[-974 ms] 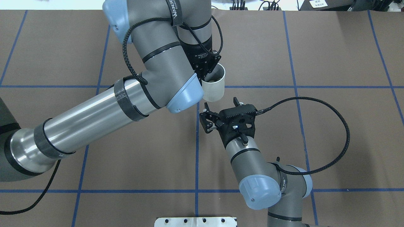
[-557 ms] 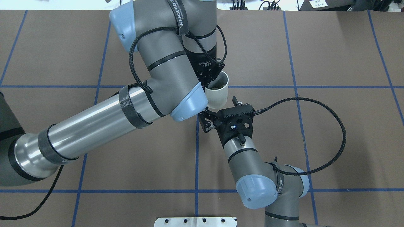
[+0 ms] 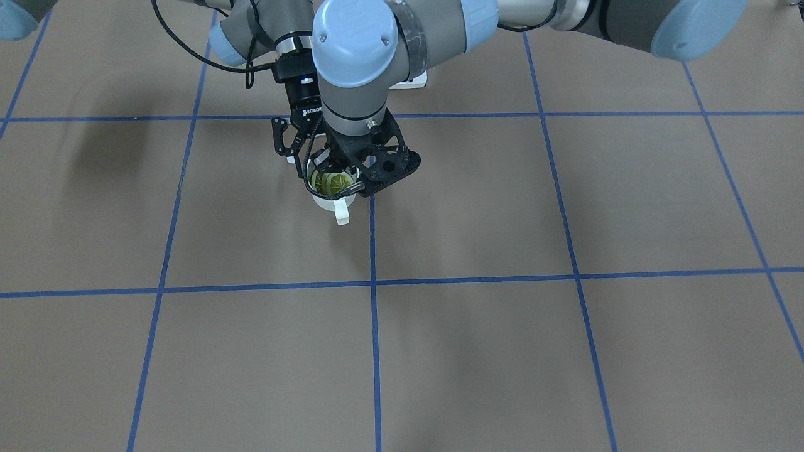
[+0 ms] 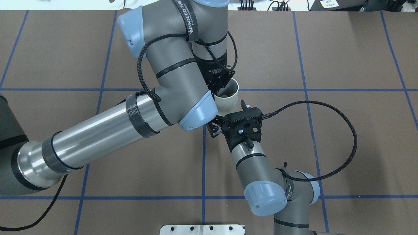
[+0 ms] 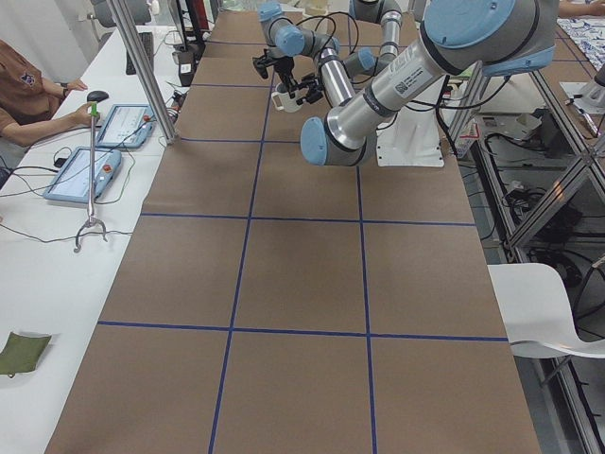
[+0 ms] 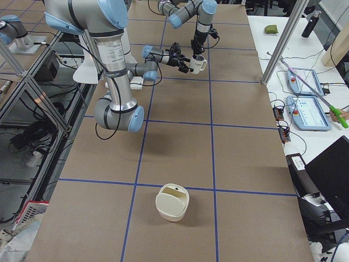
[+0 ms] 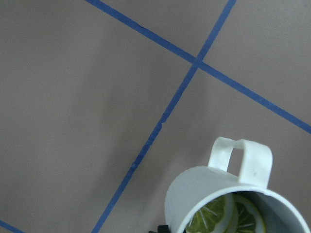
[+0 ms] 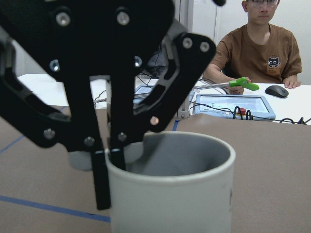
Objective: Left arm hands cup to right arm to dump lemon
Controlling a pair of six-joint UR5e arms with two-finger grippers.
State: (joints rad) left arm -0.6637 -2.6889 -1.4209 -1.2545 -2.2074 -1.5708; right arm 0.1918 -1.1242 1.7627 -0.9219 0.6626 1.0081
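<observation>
Overhead exterior shows your left gripper [image 4: 218, 88] pinching the rim of the cup [image 4: 229, 103] above the middle of the table [image 4: 343, 147], lemon [image 7: 226, 219] inside, so bring the right gripper [image 3: 298, 149], fingers spread, squarely around the wall and clamp firmly before the left lets go.

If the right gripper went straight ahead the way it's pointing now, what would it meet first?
Most likely the cup, on its side wall: it fills the right wrist view dead ahead, held by its rim in the left gripper. The right gripper is open; the gap is hard to judge.
</observation>
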